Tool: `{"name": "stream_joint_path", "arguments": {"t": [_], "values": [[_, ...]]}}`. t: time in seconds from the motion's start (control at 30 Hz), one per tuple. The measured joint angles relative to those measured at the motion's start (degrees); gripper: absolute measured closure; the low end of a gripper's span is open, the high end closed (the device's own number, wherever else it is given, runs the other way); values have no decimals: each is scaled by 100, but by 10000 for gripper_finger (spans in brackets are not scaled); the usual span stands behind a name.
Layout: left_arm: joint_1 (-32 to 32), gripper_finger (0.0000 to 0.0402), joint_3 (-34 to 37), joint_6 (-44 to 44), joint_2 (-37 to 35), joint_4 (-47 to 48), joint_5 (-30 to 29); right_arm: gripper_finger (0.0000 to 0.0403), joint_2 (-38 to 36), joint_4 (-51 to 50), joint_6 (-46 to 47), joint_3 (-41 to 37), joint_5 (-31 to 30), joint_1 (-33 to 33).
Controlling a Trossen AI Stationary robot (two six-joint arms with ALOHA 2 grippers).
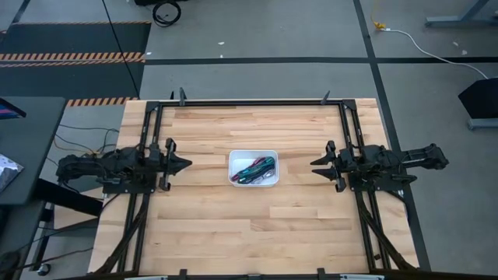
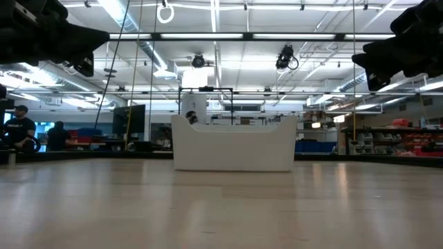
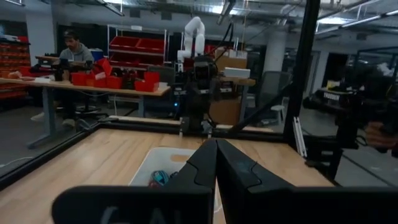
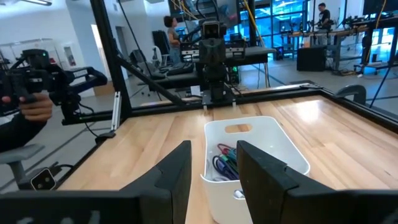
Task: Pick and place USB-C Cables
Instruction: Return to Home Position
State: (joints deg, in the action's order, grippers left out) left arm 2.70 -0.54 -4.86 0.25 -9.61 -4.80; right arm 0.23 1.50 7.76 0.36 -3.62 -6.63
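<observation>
With the USB-C cables [image 1: 257, 169] heaped inside the white tray [image 1: 233, 156] at the middle of the counter [image 1: 233, 225], seemingly nothing more to carry, hence both hanging empty at opposite sides, left tool [image 1: 187, 164] pressed shut, right tool [image 1: 313, 165] slightly parted.

The tray [image 1: 243, 158] sits on the table [image 1: 233, 233] midway between the two grippers, straight ahead of the left gripper [image 1: 185, 164] and straight ahead of the right gripper [image 1: 315, 164], well apart from both. The USB-C cables [image 1: 255, 169] lie bundled together inside the tray. Each gripper hangs above the table near its own side edge, fingertips pointing inward at the tray, with the other gripper beyond it.
</observation>
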Motion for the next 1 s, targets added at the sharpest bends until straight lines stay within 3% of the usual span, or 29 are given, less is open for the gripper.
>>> {"name": "stream_joint_path", "arguments": {"t": [0.37,0.63,0.8,1.0], "values": [[0,388,2,294,4,286,13,289,99,-4,-52,0,15,2],[0,398,4,333,9,439,7,393,429,-8,-80,0,35,2],[0,398,4,401,11,664,-2,398,518,-9,5,0,37,2],[0,370,7,315,11,658,-2,392,518,41,87,0,-262,2]]}}
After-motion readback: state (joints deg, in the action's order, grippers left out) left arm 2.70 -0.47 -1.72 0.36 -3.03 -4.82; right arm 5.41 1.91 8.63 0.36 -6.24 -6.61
